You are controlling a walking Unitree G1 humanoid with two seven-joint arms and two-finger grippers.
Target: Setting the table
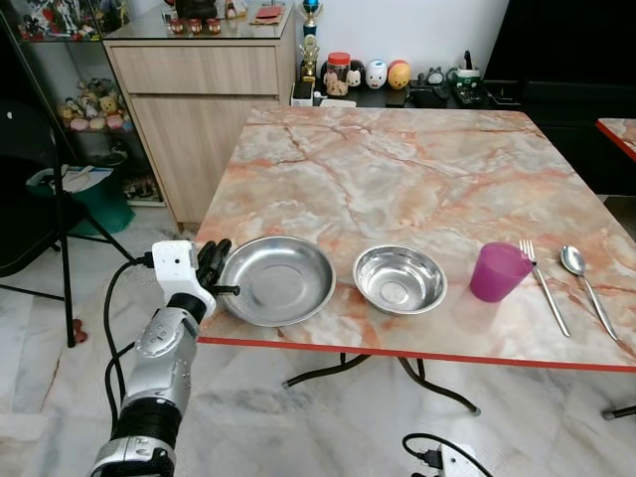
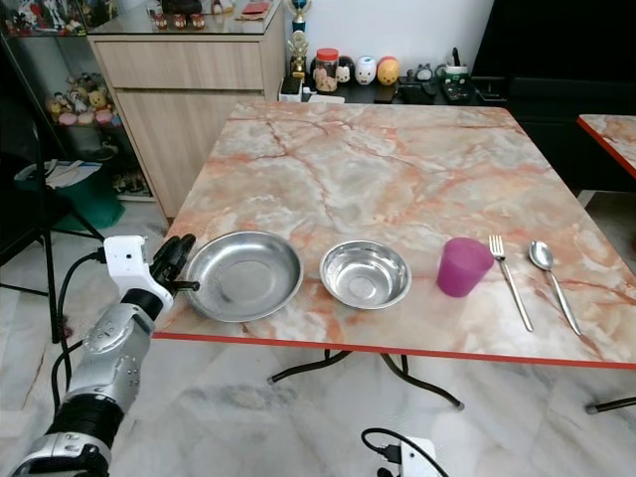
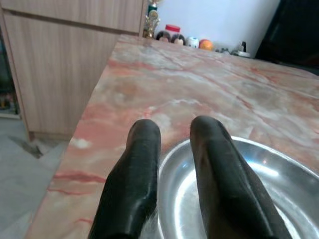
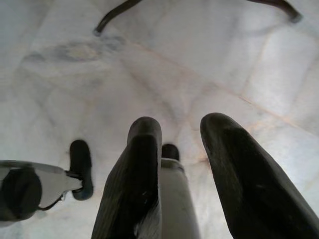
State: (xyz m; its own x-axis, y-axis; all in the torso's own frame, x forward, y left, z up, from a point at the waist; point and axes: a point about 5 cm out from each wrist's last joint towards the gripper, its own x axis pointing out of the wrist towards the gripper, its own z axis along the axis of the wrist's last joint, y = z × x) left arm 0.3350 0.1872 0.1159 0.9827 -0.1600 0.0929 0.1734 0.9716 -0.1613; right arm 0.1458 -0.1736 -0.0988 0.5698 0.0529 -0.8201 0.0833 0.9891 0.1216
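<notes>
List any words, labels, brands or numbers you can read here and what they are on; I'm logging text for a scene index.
No text can be read in these pictures.
The plate, bowl, purple cup, fork and spoon are plain, with no marks.
The red-lidded jar and figurines behind the table may carry print, but they are too small to read.

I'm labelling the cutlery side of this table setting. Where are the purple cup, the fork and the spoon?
purple cup (image 1: 497,271): left eye view, on its side wall.
fork (image 1: 544,286): left eye view, on the handle.
spoon (image 1: 572,259): left eye view, on its bowl.
</notes>
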